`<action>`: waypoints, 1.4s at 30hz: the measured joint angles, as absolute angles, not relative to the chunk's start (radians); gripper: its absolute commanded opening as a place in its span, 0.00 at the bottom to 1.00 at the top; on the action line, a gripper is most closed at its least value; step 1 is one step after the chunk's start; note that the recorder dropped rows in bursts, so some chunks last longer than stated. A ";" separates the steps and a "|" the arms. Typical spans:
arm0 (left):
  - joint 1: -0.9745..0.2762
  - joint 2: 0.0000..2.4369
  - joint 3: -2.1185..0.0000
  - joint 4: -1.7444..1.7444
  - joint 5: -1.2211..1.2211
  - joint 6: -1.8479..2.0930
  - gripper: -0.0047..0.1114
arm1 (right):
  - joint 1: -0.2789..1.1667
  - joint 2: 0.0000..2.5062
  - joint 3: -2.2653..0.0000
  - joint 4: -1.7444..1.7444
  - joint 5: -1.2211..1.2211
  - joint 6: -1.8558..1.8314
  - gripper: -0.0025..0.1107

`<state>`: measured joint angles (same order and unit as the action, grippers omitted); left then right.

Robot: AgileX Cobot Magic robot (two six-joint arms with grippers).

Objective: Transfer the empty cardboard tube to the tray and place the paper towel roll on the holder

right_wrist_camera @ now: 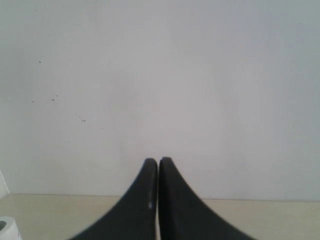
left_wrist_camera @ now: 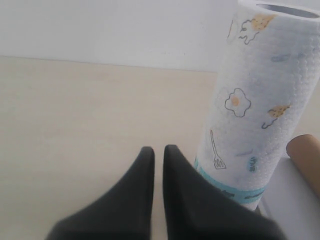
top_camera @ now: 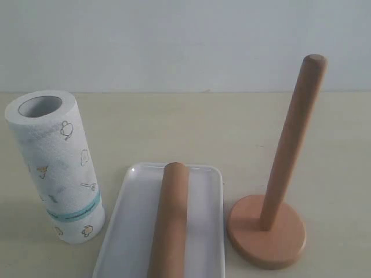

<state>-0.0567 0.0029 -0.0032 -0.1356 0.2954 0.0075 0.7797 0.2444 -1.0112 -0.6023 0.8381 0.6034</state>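
The brown cardboard tube [top_camera: 171, 220] lies lengthwise in the white tray [top_camera: 130, 223]. To the left of the tray the paper towel roll [top_camera: 58, 168] stands upright on the table. The wooden holder [top_camera: 266, 229] stands to the right with its pole [top_camera: 293, 139] bare. Neither gripper shows in the exterior view. In the left wrist view my left gripper [left_wrist_camera: 158, 150] is shut and empty, right beside the paper towel roll [left_wrist_camera: 260, 110]; the tube end [left_wrist_camera: 306, 157] peeks out behind the roll. My right gripper [right_wrist_camera: 158, 161] is shut and empty, facing the white wall.
A pale wooden tabletop [top_camera: 191, 127] runs back to a plain white wall [top_camera: 174, 40]. In the right wrist view a small white object [right_wrist_camera: 7, 229] sits at the frame's lower corner.
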 measured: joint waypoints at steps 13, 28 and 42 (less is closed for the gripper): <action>-0.057 0.003 -0.003 -0.136 0.295 0.008 0.09 | 0.391 0.244 -1.003 -0.589 0.842 0.590 0.02; -0.057 0.003 -0.003 -0.136 0.295 0.008 0.09 | 0.040 0.242 -0.629 -0.380 0.594 0.333 0.02; -0.057 0.003 -0.003 -0.136 0.295 0.008 0.09 | 0.040 0.053 -0.127 0.010 0.298 0.000 0.02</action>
<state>-0.0567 0.0029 -0.0032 -0.1356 0.2954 0.0075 0.0399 0.0532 -0.1270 0.0099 0.2976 0.0000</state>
